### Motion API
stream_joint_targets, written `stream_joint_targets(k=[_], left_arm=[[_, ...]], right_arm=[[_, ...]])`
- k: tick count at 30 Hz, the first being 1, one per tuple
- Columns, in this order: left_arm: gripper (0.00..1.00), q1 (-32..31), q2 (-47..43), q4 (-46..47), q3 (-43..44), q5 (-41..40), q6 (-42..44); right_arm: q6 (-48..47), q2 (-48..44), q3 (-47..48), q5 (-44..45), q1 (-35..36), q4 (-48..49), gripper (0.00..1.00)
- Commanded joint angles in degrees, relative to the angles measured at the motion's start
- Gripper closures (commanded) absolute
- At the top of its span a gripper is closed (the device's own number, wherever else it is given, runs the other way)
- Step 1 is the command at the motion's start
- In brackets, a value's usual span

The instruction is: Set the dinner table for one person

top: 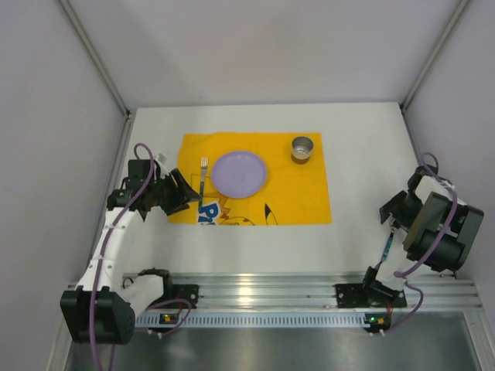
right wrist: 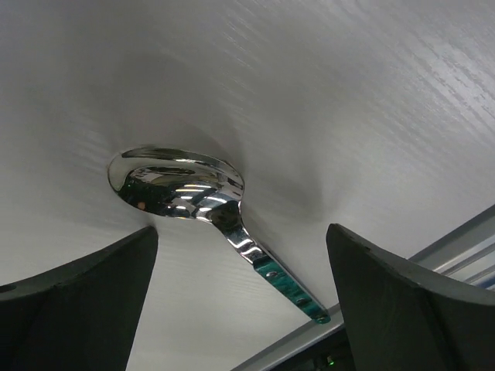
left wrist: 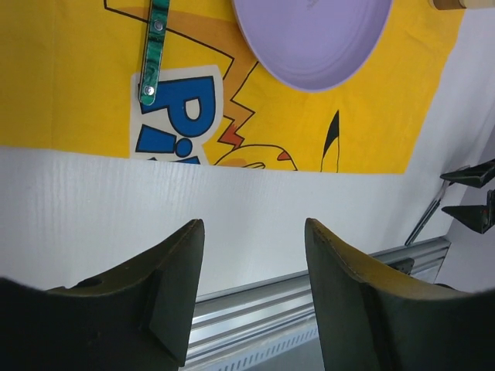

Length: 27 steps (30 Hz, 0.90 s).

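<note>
Fetching the spoon (right wrist: 182, 182) seemed the step in hand: it lay on the white desk (top: 363, 154) near the right front edge, well apart from the yellow mat (top: 302, 201). It was apparently untouched between the spread fingers of the right tool (right wrist: 241, 232). The next move called for pinching its handle and carrying it beside the plate (top: 240, 173). The left tool (left wrist: 254, 224) hung spread, empty.

Your white surface (top: 363, 154) carries two things directly.
You'll see the yellow printed mat (top: 302, 201) lying flat near its middle. The spoon (right wrist: 182, 182) lies well apart on the right on bare white, green handle toward the near edge.
</note>
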Motion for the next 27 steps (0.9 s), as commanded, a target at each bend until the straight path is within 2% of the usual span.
stream_joint_targets(k=[1, 4, 5, 7, 8, 11, 16, 20, 27], left_arm=[[0.40, -0.2, -0.4, -1.7, 3.4, -0.6, -0.4], [0.40, -0.2, -1.8, -2.3, 3.3, -1.7, -0.7], [0.40, -0.2, -2.2, -2.4, 2.6, -1.8, -0.9], [0.40, -0.2, -4.0, -2.3, 1.8, -2.1, -1.7], [0.40, -0.2, -4.5, -2.2, 0.8, -2.4, -1.9], [0.40, -0.2, -6.5, -1.8, -1.2, -2.8, -2.8], [0.40, -0.2, -7.5, -1.0, -3.3, -2.9, -4.0], [0.40, -0.2, -7.5, -0.2, -2.6, -3.2, -4.4], [0.40, -0.2, -5.4, 0.2, 0.5, -4.6, -2.9]], right_arm=[[0.3, 3.7, -1.4, -3.4, -1.2, 6.3, 0.09], [1.9, 6.9, -3.0, -5.6, -1.2, 9.1, 0.31], [2.0, 7.5, -3.4, -6.3, -1.2, 9.8, 0.48], [2.2, 8.2, -3.5, -5.9, -0.6, 10.6, 0.64], [1.9, 8.0, -3.5, -5.4, 0.2, 11.0, 0.78], [1.1, 8.4, -2.6, -4.3, 0.7, 11.2, 1.00], [1.0, 6.4, -1.0, -5.1, 2.2, 9.9, 1.00], [2.8, -0.1, 4.2, -5.3, 8.5, 5.8, 1.00], [7.1, -7.6, 24.5, -6.7, 22.9, -6.4, 1.00]])
